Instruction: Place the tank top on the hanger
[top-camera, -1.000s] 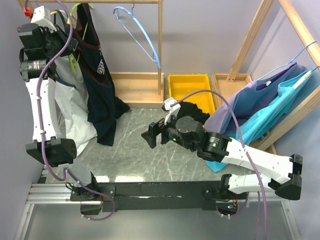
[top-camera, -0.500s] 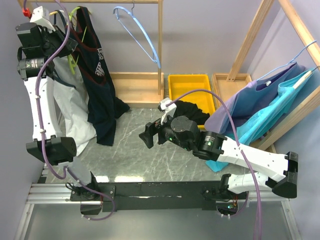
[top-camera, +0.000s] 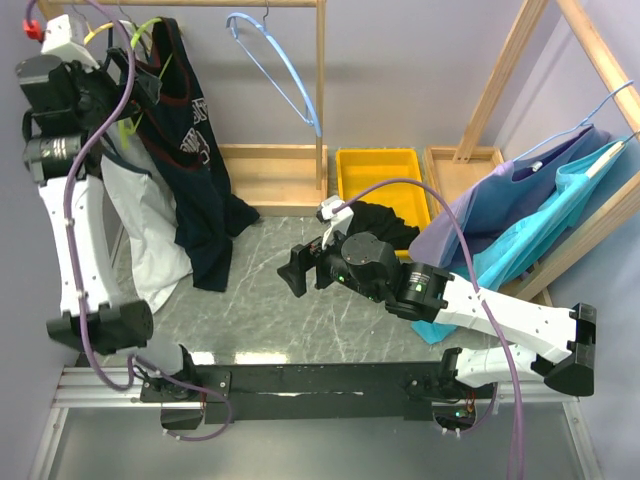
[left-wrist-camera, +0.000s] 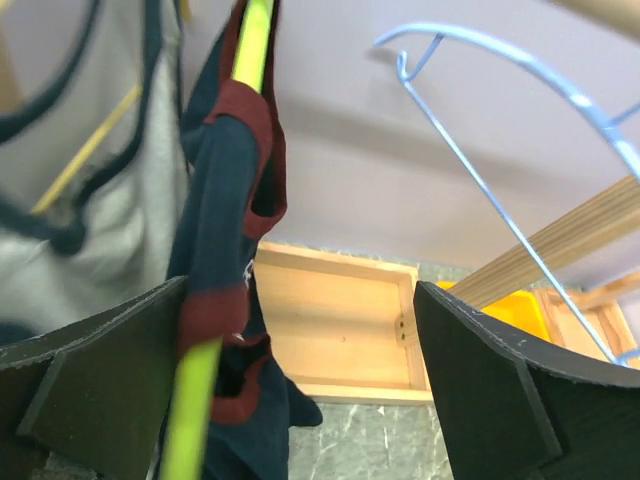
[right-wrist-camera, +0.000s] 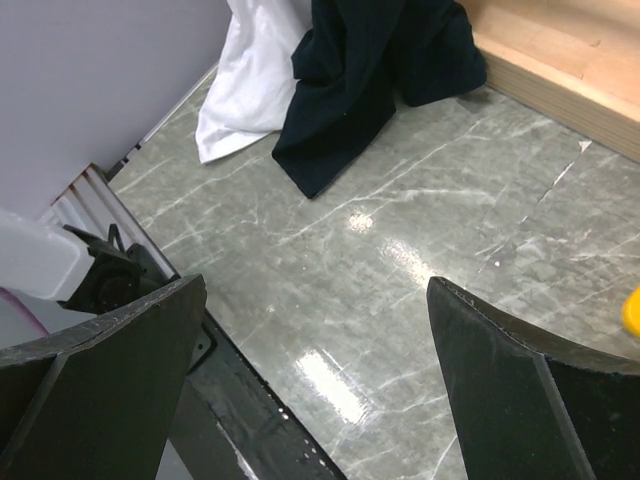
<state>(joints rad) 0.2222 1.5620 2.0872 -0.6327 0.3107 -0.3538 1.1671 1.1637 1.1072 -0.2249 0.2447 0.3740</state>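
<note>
Far left, at the rail: my left gripper (left-wrist-camera: 302, 300) has just sprung from a near-closed pinch to fully apart, and it has hold of nothing; in the same second that arm has drawn a little left, away from the clothes. The hanger (left-wrist-camera: 250, 45) runs just inside my left finger, apart from the pad as far as I can tell; a red-trimmed strap of the tank top (left-wrist-camera: 225, 200) is looped over it. From above, the tank top (top-camera: 195, 170) hangs at the far left beside a white garment (top-camera: 150, 230), its hem bunched on the table (top-camera: 270, 300); a blue hanger (top-camera: 275, 60) hangs bare to its right. My right gripper (right-wrist-camera: 318, 290) hovers mid-table, jaws as wide as they go and empty, just as it was a second ago; the table beneath it shows only marble.

I read the release as the end of the threading step: the top now carries on the hanger without my grip, and it has not slipped; whether the second shoulder is seated I cannot tell from here, so that wants checking before I call it done.
</note>
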